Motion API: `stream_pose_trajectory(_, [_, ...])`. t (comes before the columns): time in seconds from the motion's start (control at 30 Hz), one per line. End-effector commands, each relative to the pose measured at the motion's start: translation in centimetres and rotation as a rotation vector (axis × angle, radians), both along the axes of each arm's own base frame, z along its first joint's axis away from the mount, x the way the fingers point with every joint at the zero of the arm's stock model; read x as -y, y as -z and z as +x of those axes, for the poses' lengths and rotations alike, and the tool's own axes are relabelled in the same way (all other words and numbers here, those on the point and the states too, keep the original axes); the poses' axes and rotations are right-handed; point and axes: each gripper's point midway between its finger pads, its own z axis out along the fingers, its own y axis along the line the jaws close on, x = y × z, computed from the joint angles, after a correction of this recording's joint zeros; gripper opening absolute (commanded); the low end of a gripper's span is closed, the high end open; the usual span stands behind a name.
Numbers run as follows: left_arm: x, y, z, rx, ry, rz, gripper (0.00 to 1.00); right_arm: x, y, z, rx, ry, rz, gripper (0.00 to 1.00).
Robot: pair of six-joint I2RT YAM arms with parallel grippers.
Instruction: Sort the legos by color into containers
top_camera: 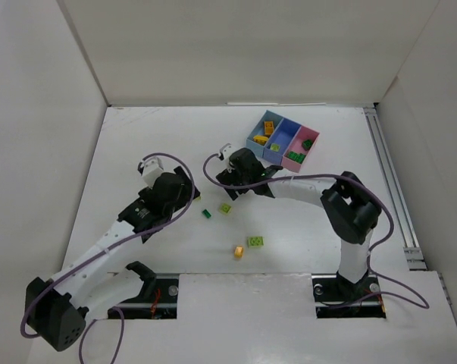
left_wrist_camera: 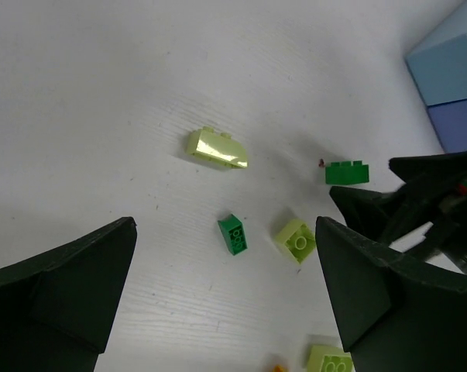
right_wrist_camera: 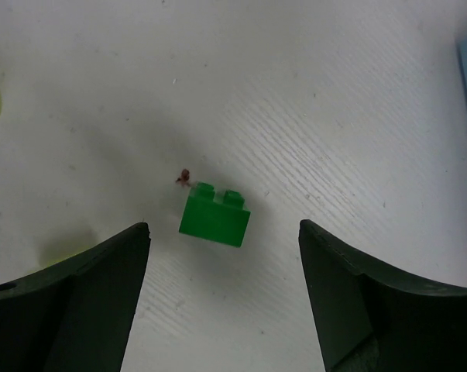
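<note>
The three joined bins stand at the back right: light blue point(top_camera: 262, 133), darker blue point(top_camera: 282, 139), pink point(top_camera: 301, 149), with bricks inside. My right gripper point(top_camera: 226, 180) is open, low over the table, with a dark green lego point(right_wrist_camera: 214, 216) just ahead of its open jaws point(right_wrist_camera: 224, 229). My left gripper point(top_camera: 190, 199) is open and empty point(left_wrist_camera: 224, 223) above a dark green lego point(left_wrist_camera: 232, 233) and a pale lime lego point(left_wrist_camera: 297, 239). A pale lime sloped lego point(left_wrist_camera: 216, 149) lies farther ahead.
A lime lego point(top_camera: 255, 242) and a yellow-orange lego point(top_camera: 239, 251) lie nearer the arm bases. White walls enclose the table, and a rail point(top_camera: 391, 182) runs down its right side. The right gripper's dark fingers point(left_wrist_camera: 403, 205) show in the left wrist view.
</note>
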Motion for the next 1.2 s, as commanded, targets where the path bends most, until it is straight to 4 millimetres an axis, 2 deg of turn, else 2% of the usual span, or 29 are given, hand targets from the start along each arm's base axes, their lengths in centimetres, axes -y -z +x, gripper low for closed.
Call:
stream_pose_trajectory(0.0, [-0.5,-0.4,-0.8,0.008,-0.057,-0.065,1.00,-1.7,-2.1,2.6,0.050,0.091,0.081,0.81])
stream_pose_trajectory(0.07, [-0.9,0.4,-1.3,-0.011,-0.064,-0.059,1.00,-1.6,-1.1,3.1,0.029,0.109,0.073,0.77])
stream_pose_trajectory(0.1, [-0.9,0.4,-1.3,-0.011,-0.064,-0.059,1.00,-1.7,-0.9,2.8,0.017,0.101,0.071,0.70])
stream_pose_trajectory(0.2, [-1.1,0.7,-1.6,-0.036,-0.071,-0.049,1.00,-1.8,0.1,2.6,-0.008,0.101,0.067,0.59])
stream_pose_trajectory(0.23, [-1.2,0.7,-1.6,-0.032,-0.077,-0.044,1.00,-2.0,-0.3,2.8,-0.004,0.107,0.080,0.56])
stream_pose_trajectory(0.33, [-1.2,0.9,-1.6,-0.048,-0.072,-0.025,1.00,-2.0,1.0,2.2,-0.046,0.104,0.067,0.54])
stream_pose_trajectory(0.4, [-1.2,0.9,-1.6,-0.048,-0.072,-0.025,1.00,-2.0,1.1,2.2,-0.050,0.110,0.072,0.47])
stream_pose_trajectory(0.43, [-0.9,1.0,-1.5,-0.052,-0.058,-0.024,1.00,-1.7,0.7,2.3,-0.044,0.130,0.070,0.36])
stream_pose_trajectory(0.47, [-1.0,1.1,-1.5,-0.052,-0.050,-0.014,1.00,-1.2,0.6,2.4,-0.043,0.140,0.070,0.31])
stream_pose_trajectory(0.53, [-0.4,1.2,-1.2,-0.047,-0.029,-0.029,1.00,-1.0,-1.1,2.5,-0.014,0.147,0.090,0.29])
stream_pose_trajectory(0.57, [0.2,1.1,-1.1,-0.046,-0.005,-0.042,1.00,0.4,-1.6,3.2,-0.001,0.182,0.088,0.27])
stream_pose_trajectory(0.67, [1.3,2.2,-0.9,-0.065,0.055,-0.044,1.00,2.9,-4.9,4.5,0.036,0.236,0.147,0.26])
stream_pose_trajectory(0.7, [1.4,2.5,-0.8,-0.074,0.063,-0.029,1.00,5.3,-5.6,5.9,0.051,0.291,0.157,0.26])
stream_pose_trajectory(0.73, [1.6,3.2,-0.9,-0.090,0.073,-0.031,1.00,6.8,-6.1,6.3,0.054,0.321,0.157,0.26])
stream_pose_trajectory(0.77, [1.6,3.3,-0.8,-0.090,0.081,-0.022,1.00,8.2,-7.9,6.8,0.081,0.350,0.179,0.26])
stream_pose_trajectory(0.87, [2.5,4.3,-0.5,-0.109,0.111,-0.029,0.96,13.5,-10.1,8.6,0.142,0.461,0.165,0.26])
stream_pose_trajectory(0.93, [2.9,4.6,-0.3,-0.115,0.137,-0.022,0.95,16.1,-10.7,9.5,0.157,0.524,0.159,0.27])
stream_pose_trajectory(1.0, [3.0,5.5,-0.1,-0.134,0.144,-0.001,0.94,17.9,-10.7,9.9,0.155,0.556,0.133,0.27])
stream_pose_trajectory(1.07, [3.6,5.6,0.4,-0.143,0.152,-0.004,0.94,19.8,-11.2,10.9,0.160,0.605,0.123,0.29])
stream_pose_trajectory(1.1, [3.6,5.9,0.4,-0.154,0.151,0.002,0.94,20.3,-10.3,11.2,0.146,0.616,0.111,0.29])
stream_pose_trajectory(1.13, [3.8,6.1,0.5,-0.157,0.166,0.003,0.91,20.2,-10.8,11.4,0.158,0.610,0.110,0.29])
stream_pose_trajectory(1.17, [3.9,6.3,0.6,-0.159,0.166,0.004,0.88,20.9,-10.2,11.6,0.148,0.623,0.101,0.31])
